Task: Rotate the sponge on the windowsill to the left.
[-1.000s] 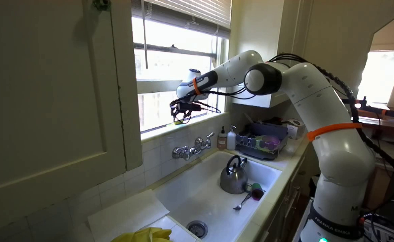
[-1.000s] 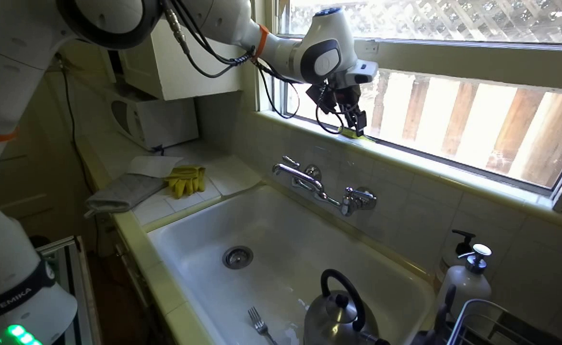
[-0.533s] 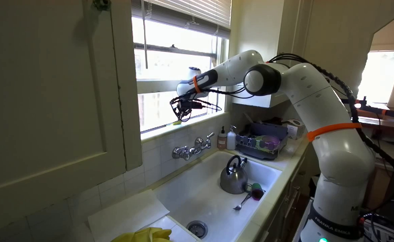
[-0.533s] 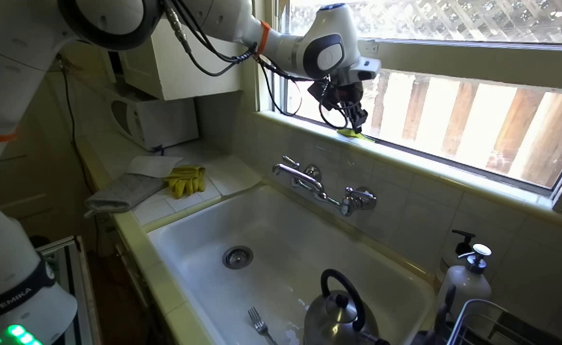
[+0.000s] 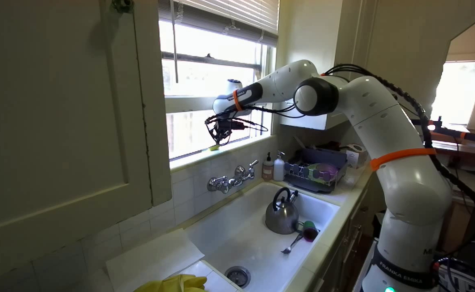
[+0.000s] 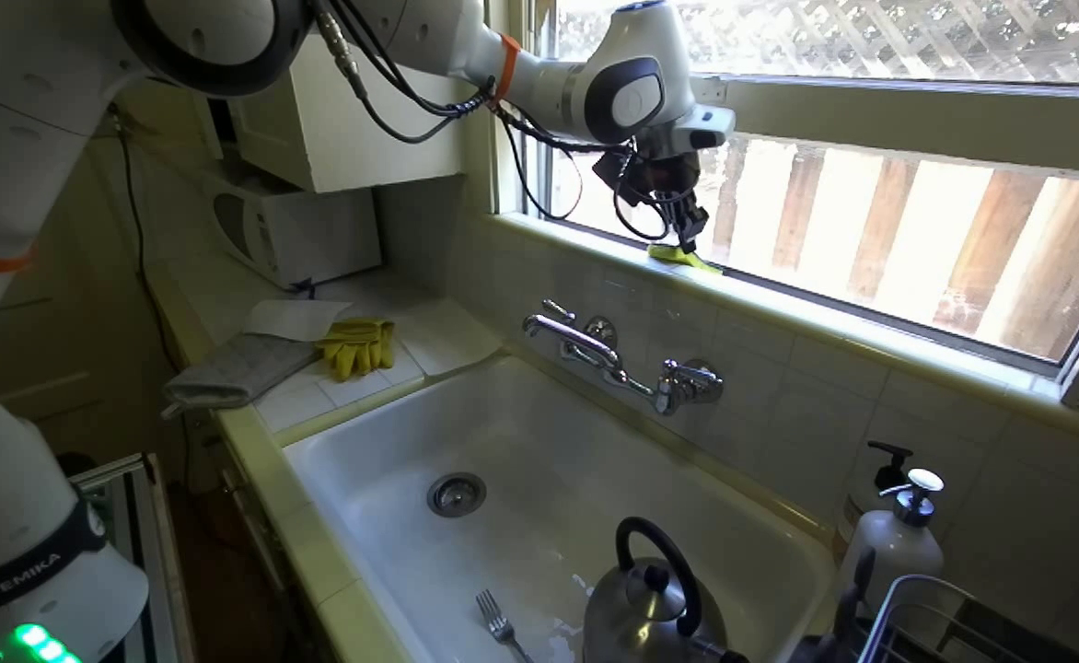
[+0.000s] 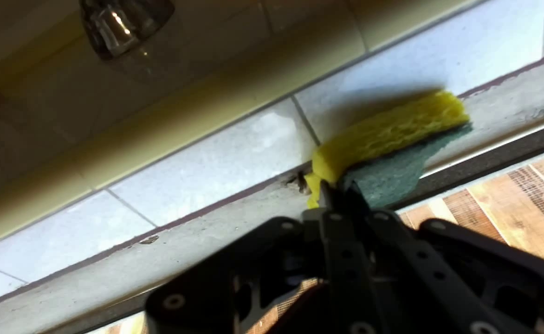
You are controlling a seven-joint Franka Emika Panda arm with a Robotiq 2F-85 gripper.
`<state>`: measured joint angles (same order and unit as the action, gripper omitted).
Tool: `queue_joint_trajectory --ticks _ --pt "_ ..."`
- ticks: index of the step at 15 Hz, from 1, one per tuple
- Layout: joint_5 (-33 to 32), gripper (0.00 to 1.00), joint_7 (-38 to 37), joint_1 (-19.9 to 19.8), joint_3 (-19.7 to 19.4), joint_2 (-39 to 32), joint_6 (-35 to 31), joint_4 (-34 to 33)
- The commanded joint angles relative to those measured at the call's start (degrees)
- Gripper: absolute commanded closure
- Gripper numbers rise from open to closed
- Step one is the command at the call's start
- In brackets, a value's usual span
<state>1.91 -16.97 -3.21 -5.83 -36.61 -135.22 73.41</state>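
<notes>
Our nearly closed fingers (image 7: 338,229) stood at one end of the sponge (image 7: 388,141) on the windowsill (image 7: 230,160), gripping or not we could not tell; reaching seemed done, the leftward turn probably unfinished.

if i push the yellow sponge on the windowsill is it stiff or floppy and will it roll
The yellow sponge is probably light and squashy, since it looks porous. The green layer on it may stiffen it slightly, so expect some bending rather than flopping. Its slab-like shape suggests sliding or pivoting, not rolling.
</notes>
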Motion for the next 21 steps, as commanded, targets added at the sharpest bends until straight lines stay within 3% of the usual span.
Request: queue_joint_trajectory --ticks 1,5,12,16,21 --pt "-1.5 0.99 -2.7 1.3 -2.0 3.6 3.2 2.9" --pt "-3.9 0.99 -7.8 3.2 -3.9 5.0 5.4 4.1" --pt "-9.4 0.99 -34.0 9.5 -9.0 4.6 4.2 6.8" --pt "-12.6 0.99 -45.5 11.3 -9.8 6.2 5.2 8.6" --pt "-15.9 0.99 -54.2 12.1 -9.5 7.4 8.4 9.9"
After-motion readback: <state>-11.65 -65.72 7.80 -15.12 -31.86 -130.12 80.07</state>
